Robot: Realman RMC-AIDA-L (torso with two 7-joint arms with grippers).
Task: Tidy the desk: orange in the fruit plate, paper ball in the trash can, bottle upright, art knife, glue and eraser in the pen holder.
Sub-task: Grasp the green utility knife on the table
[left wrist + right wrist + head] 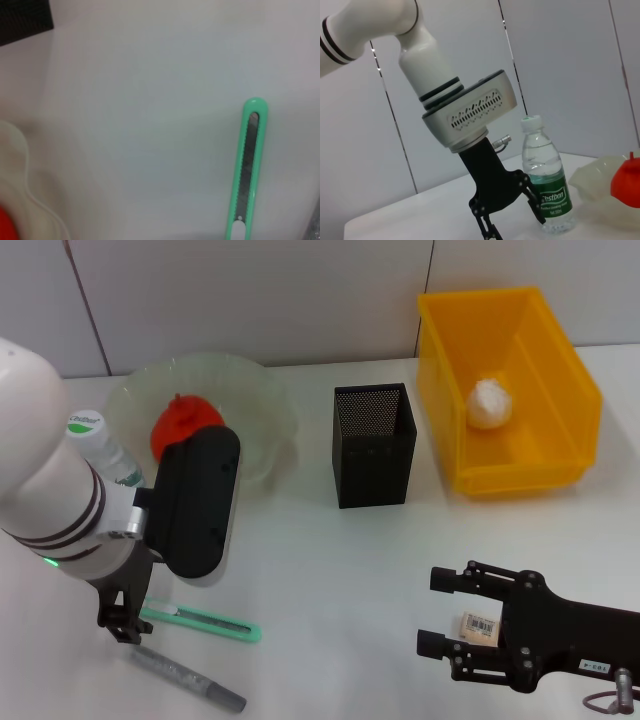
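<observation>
One of each thing is in sight. One orange [182, 423] lies in the one fruit plate [270, 415] at the far left of the desk [330, 560]. One white paper ball [491, 403] sits inside the single yellow trash can [570, 370] at the far right. One black mesh pen holder [373, 445] stands between plate and can. One bottle [98, 443] stands upright, cap up, just beside the plate's left rim. One mint-green art knife [200, 621] lies flat near the front left, one grey glue stick [187, 679] just in front of it, apart from it. One eraser [479, 626] lies at the front right.

The left arm reaches down over the front left, its left hand [118, 625] hanging low just beside the knife's end, its fingers spread.

The right hand [438, 611] is pointing left, fingers spread wide, with the eraser below it; contact cannot be told.
</observation>
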